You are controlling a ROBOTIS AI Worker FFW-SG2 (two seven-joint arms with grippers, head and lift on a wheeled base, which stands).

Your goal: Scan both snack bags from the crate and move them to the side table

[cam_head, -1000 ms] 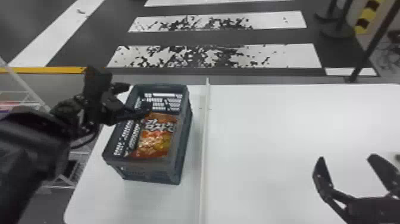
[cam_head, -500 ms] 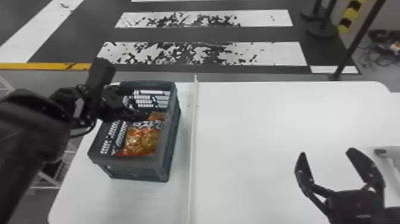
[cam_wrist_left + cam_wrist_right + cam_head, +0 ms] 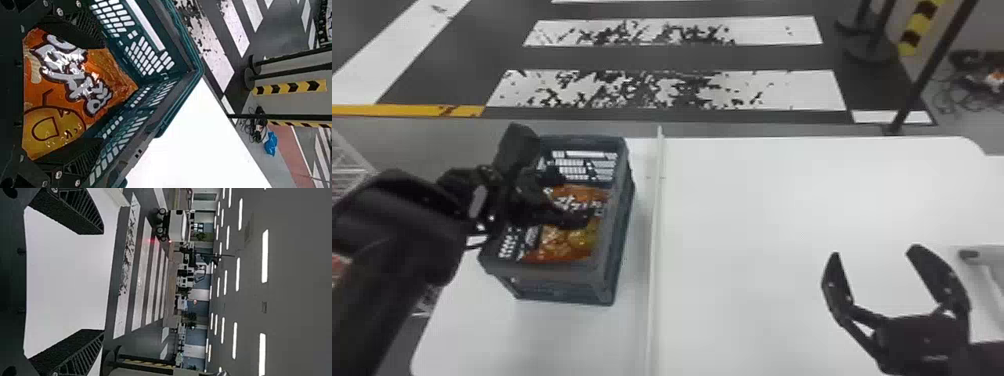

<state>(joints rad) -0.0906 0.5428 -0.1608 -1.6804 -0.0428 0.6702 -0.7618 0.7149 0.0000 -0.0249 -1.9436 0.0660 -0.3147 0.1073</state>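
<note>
Head view: L gripper at crate, fingers wide apart; orange snack bag inside crate, partly hidden by fingers. R gripper nr white table, well apart fr crate, fingers wide too.

bag pt. hid by L pincer, R arm cropped, head vw

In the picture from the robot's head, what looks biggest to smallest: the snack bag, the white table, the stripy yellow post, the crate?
1. White table
2. Crate
3. Snack bag, what shows of it
4. Stripy yellow post, cut off by the view's top edge
</note>
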